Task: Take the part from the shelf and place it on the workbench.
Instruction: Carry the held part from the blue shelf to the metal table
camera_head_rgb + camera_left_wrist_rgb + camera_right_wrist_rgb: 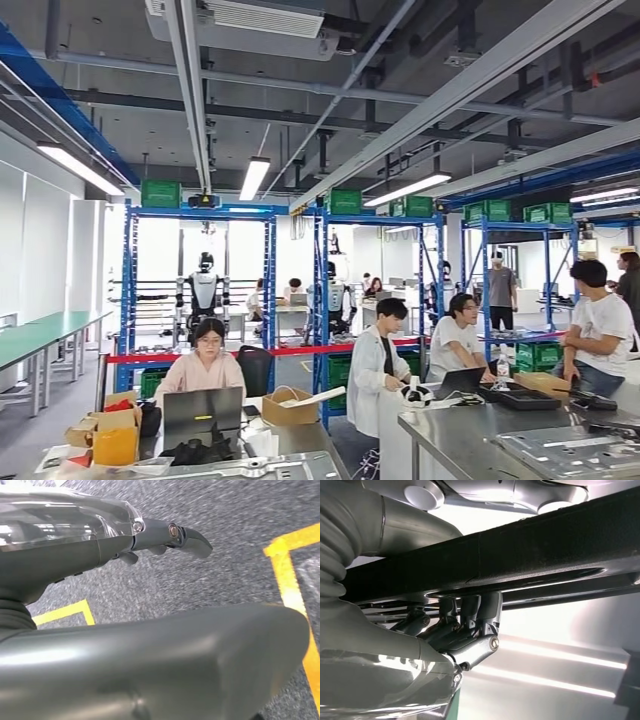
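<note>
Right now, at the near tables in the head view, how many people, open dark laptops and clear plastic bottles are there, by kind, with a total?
People at the near tables: 4
Open dark laptops: 2
Clear plastic bottles: 1
Total: 7
</note>
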Controlling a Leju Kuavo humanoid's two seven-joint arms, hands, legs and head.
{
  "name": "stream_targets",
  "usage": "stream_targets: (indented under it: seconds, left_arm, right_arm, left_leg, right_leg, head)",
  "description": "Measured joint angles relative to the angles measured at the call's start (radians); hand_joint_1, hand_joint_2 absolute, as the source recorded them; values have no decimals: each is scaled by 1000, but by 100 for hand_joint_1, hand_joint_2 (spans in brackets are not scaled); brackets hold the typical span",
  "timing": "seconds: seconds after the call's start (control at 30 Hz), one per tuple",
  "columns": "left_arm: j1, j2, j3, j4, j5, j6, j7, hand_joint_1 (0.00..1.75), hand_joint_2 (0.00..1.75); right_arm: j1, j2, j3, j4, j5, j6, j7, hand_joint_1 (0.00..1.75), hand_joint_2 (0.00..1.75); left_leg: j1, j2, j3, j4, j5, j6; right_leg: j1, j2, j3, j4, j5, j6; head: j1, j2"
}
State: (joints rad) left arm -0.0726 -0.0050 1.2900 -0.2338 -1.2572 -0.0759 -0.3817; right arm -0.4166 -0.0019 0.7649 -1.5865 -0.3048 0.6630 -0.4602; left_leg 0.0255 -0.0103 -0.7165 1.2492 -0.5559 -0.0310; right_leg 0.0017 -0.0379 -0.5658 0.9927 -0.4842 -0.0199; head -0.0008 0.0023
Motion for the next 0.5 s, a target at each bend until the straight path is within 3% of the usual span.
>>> stream_targets:
  seconds: [0.07,0.13,0.23,0.3,0.33,0.4,0.43,0.47,0.5]
  left_arm:
    - [1,0,0,0,0,0,0,0,175]
    - [-1,-2,0,0,0,0,-1,0,175]
    - [2,-2,0,0,0,0,-2,0,175]
    - [2,-2,0,0,0,0,-2,0,175]
    - [0,-2,0,0,0,0,-2,0,175]
    - [-3,-2,0,0,0,0,-2,0,175]
    - [-4,-2,0,0,0,0,-3,0,175]
    - [-4,-2,0,0,0,0,-4,0,175]
    - [-4,-2,0,0,0,0,-6,0,175]
  right_arm:
    - [0,0,0,0,-2,0,0,175,175]
    - [-1,0,0,0,-10,3,4,175,175]
    - [-3,1,-1,1,-18,6,8,175,175]
    - [-3,1,-1,0,-19,6,9,175,175]
    - [-3,0,-1,0,-19,6,9,175,175]
    - [-1,-1,-2,1,-19,6,9,175,175]
    - [0,-1,-2,2,-19,6,9,175,175]
    - [1,-2,-2,2,-18,6,9,175,175]
    - [2,-2,-2,2,-17,6,9,175,175]
  left_leg:
    - [8,19,66,-123,58,-13]
    - [8,31,109,-204,81,-8]
    - [0,26,111,-213,79,20]
    - [-1,23,113,-216,81,35]
    - [-1,21,113,-217,82,41]
    - [-6,17,113,-217,81,49]
    - [-9,14,114,-216,81,50]
    - [-13,11,114,-216,80,52]
    - [-16,7,116,-216,80,52]
  right_leg:
    - [-1,-12,1,6,-7,11]
    - [1,-18,0,15,-14,24]
    - [-3,-23,2,17,-16,41]
    - [-8,-8,-8,47,-42,50]
    - [-10,5,-27,90,-69,52]
    - [-10,25,-90,228,-133,52]
    - [-10,28,-118,284,-149,50]
    - [-9,29,-132,308,-147,47]
    - [-7,31,-126,289,-125,42]
  head:
    - [0,0]
    - [-1,0]
    - [-1,0]
    - [-1,0]
    - [-1,0]
    - [-1,0]
    - [-1,0]
    - [-1,0]
    - [-1,0]
